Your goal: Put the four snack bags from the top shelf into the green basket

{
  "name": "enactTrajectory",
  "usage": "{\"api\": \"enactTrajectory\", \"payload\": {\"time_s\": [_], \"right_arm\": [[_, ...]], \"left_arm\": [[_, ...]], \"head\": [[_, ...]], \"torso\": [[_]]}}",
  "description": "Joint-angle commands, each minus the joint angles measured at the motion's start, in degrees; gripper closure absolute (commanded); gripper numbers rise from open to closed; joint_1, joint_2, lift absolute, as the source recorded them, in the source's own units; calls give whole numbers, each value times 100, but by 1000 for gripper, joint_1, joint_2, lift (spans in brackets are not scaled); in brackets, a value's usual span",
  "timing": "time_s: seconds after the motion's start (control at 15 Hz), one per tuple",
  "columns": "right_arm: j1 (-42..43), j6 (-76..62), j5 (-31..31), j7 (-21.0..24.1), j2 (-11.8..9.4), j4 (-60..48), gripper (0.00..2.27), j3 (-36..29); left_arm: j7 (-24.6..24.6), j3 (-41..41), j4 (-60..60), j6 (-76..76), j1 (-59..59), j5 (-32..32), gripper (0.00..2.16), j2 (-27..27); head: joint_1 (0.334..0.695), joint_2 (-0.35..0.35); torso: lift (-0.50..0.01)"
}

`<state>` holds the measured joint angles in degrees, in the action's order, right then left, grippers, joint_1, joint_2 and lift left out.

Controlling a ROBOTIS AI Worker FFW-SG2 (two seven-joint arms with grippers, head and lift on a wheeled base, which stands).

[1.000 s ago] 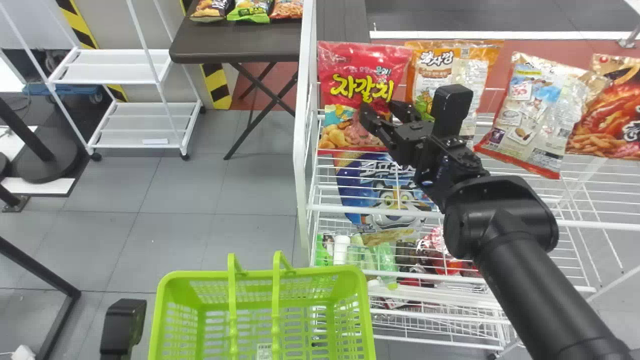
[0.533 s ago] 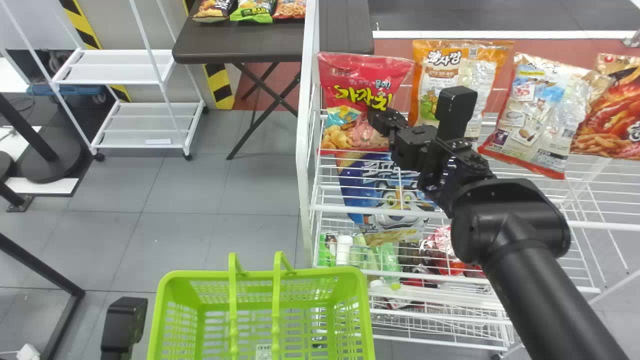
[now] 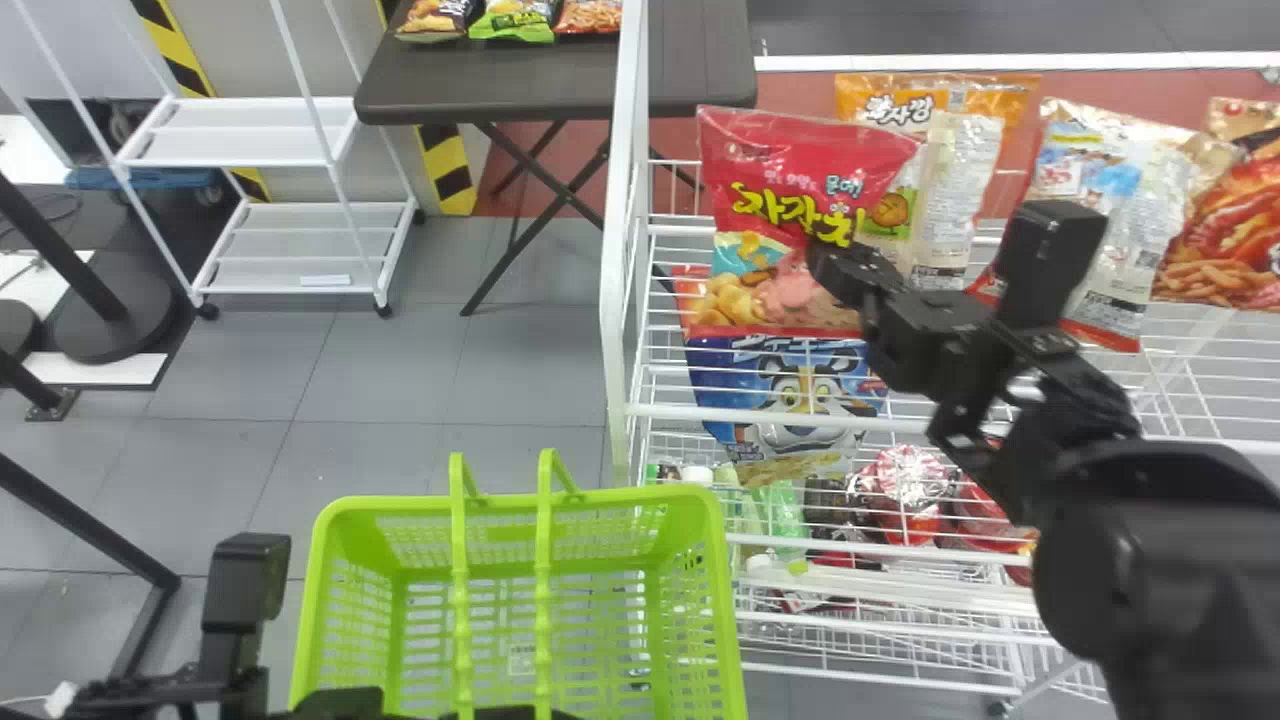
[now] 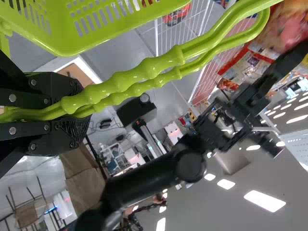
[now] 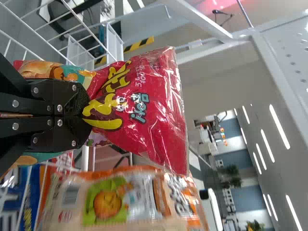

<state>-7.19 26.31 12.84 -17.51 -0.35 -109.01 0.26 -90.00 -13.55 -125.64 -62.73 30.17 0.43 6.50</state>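
The right arm [image 3: 1090,470] is extended forward, fingers [image 3: 850,275] clamped together; the left arm [image 3: 240,590] sits low, its fingers [image 4: 72,91] closed too.

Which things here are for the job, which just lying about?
Job:
red snack bag, in the right gripper
orange snack bag
pale blue snack bag
red-orange snack bag
green basket, its handles in the left gripper

Lying about:
blue tiger-face bag, lower down
three small snack bags on the folding table
white wheeled rack
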Motion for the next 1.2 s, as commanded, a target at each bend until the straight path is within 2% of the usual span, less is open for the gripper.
{"api": "enactTrajectory", "payload": {"time_s": [0.0,0.13,0.27,0.4,0.6,0.67,0.87,1.07,1.13], "right_arm": [[-828,705,245,2,40,-1246,2256,-325],[-1548,1215,544,-7,40,-2072,2256,-439],[-2023,2340,570,2,40,-2758,2256,-299],[-2137,3342,579,2,40,-2977,2256,-35],[-2278,3746,570,-7,40,-2933,2256,475],[-2216,3904,553,19,40,-2793,2256,668],[-1715,3975,192,353,40,-1949,2260,1389],[-959,2463,60,450,40,-385,2260,2224],[-687,2094,78,511,40,73,2260,2488]], "left_arm": [[-57,2,4,-157,-223,-52,2145,0],[-57,45,57,-245,-381,-104,2145,0],[-57,37,66,-262,-398,-122,2145,-18],[-57,10,92,-262,-354,-113,2145,-44],[-57,19,118,-262,-381,-104,2145,-61],[-57,28,118,-262,-381,-78,2145,-70],[-57,81,92,-332,-372,-52,2145,-70],[-57,160,57,-438,-363,-25,2145,-79],[-57,186,48,-456,-354,-34,2145,-79]], "head": [[695,-11],[695,-33],[695,-37],[695,-9],[695,75],[695,130],[695,213],[695,275],[695,320]], "torso": [[0],[0],[0],[0],[0],[0],[0],[0],[0]]}}
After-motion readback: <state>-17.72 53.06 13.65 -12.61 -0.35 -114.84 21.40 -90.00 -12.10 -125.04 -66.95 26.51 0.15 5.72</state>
